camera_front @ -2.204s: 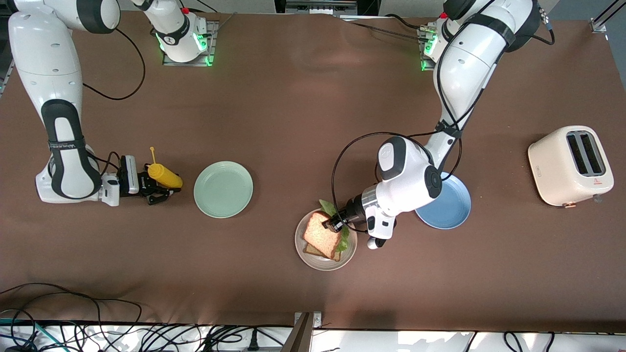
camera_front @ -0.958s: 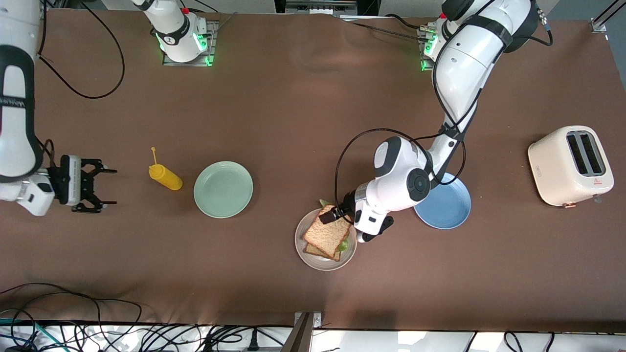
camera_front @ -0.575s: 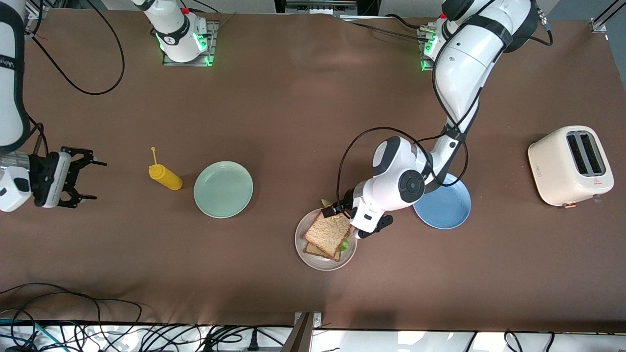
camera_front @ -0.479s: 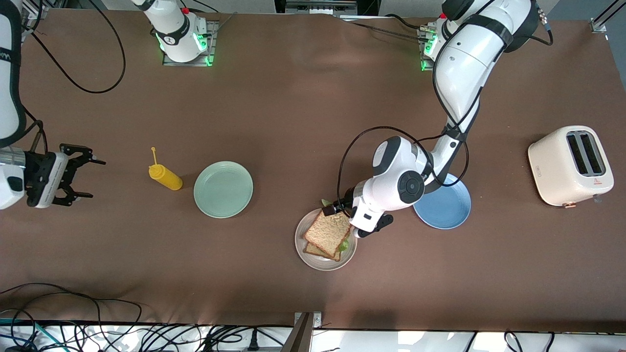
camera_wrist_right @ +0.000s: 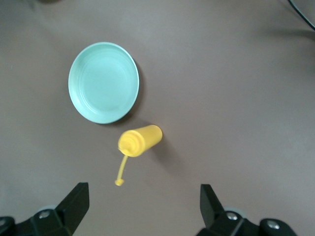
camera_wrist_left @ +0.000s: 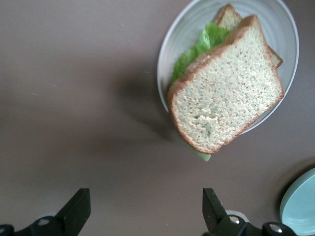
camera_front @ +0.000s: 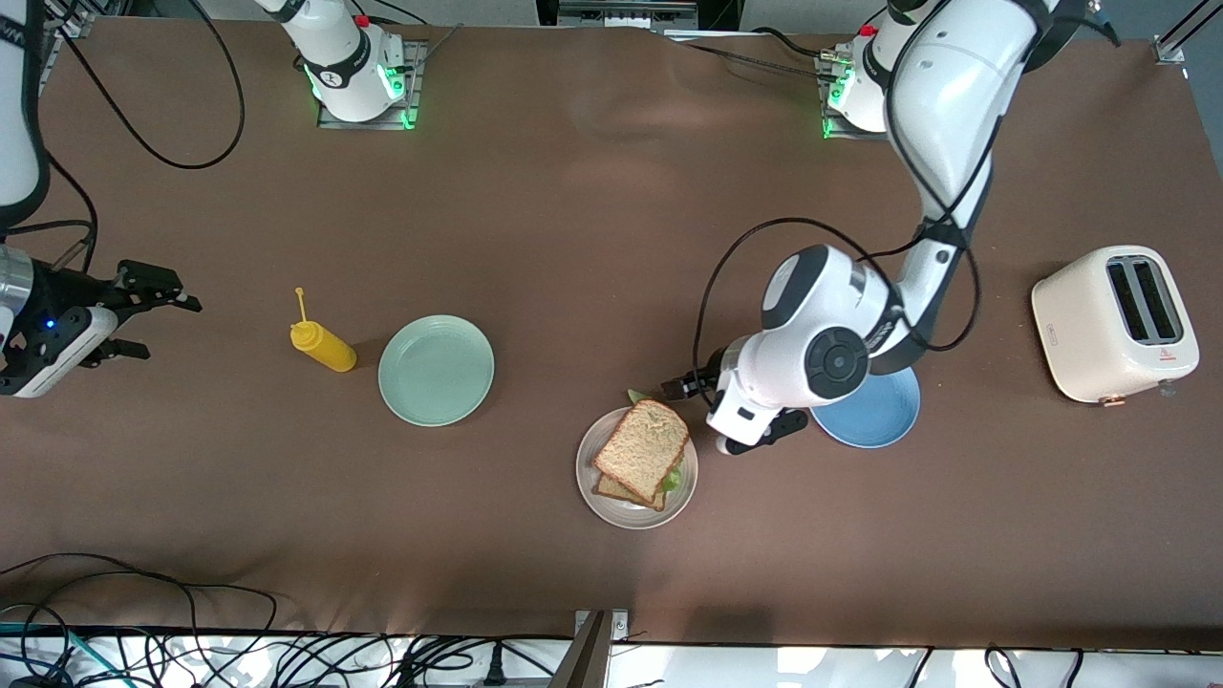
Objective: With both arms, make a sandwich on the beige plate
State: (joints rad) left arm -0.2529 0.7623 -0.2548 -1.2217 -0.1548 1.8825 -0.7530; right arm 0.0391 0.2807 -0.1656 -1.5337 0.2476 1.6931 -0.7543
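The sandwich [camera_front: 642, 462] lies on the beige plate [camera_front: 621, 514]: two brown bread slices with a green lettuce leaf [camera_wrist_left: 197, 49] showing between them. The top slice [camera_wrist_left: 226, 93] sits a little askew and overhangs the plate's rim [camera_wrist_left: 275, 19]. My left gripper [camera_front: 680, 386] hangs open and empty over the bare table just off that rim, on the blue plate's side; nothing lies between its fingers [camera_wrist_left: 78, 212]. My right gripper [camera_front: 164, 325] is open and empty too, over the table at the right arm's end, apart from the yellow bottle.
A yellow squeeze bottle [camera_front: 325, 346] lies on its side next to a mint-green plate [camera_front: 436, 370]. A blue plate [camera_front: 884, 420] sits partly under my left arm. A cream toaster [camera_front: 1115, 323] stands at the left arm's end. Cables run along the table's near edge.
My left gripper has drawn back off the sandwich toward the blue plate, leaving the top slice lying free. My right gripper has moved farther from the yellow bottle toward the table's end.
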